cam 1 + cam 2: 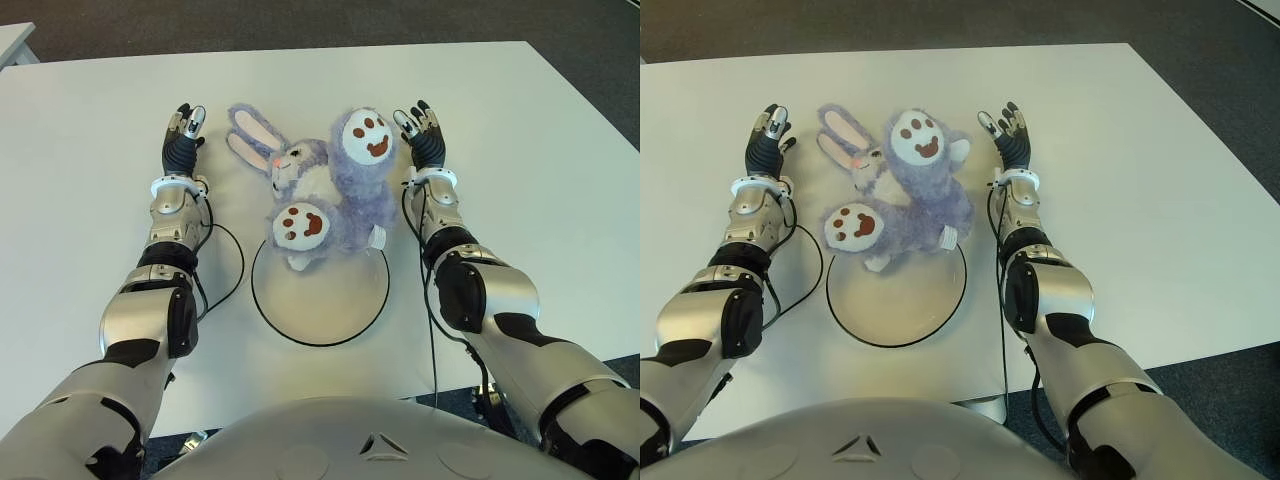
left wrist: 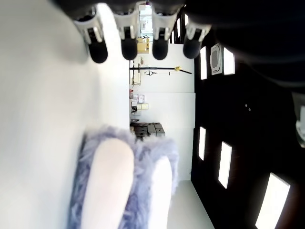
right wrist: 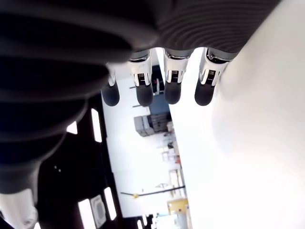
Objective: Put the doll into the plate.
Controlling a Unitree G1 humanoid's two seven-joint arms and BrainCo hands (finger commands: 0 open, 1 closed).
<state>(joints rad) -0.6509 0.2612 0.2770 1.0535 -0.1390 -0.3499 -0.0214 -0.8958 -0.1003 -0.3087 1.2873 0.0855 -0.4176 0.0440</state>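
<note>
1. Closest to the camera is the robot's grey torso, with both arms reaching forward from it over the white bench, the biggest thing in sight.
2. On the bench just ahead of the torso sits the plate, a white disc with a dark rim, mostly bare.
3. Next in size, the doll, a fluffy lilac rabbit, lies on its back across the plate's far rim: one foot and its tail end overlap the plate, while head and ears rest on the bench beyond the plate and the other foot sticks up.
4. To the left of the plate and beyond it, level with the doll's ears, is the left hand, fingers stretched out and apart, holding nothing; its wrist view shows the ears close by.
5. The right hand shows beyond the plate on the right, just beside the doll's raised foot, fingers likewise straight and empty.
6. By my reading, the grasp is not yet made. Both hands should close inward on the doll's body, lift, and bring it back toward the torso so it settles wholly inside the rim.
</note>
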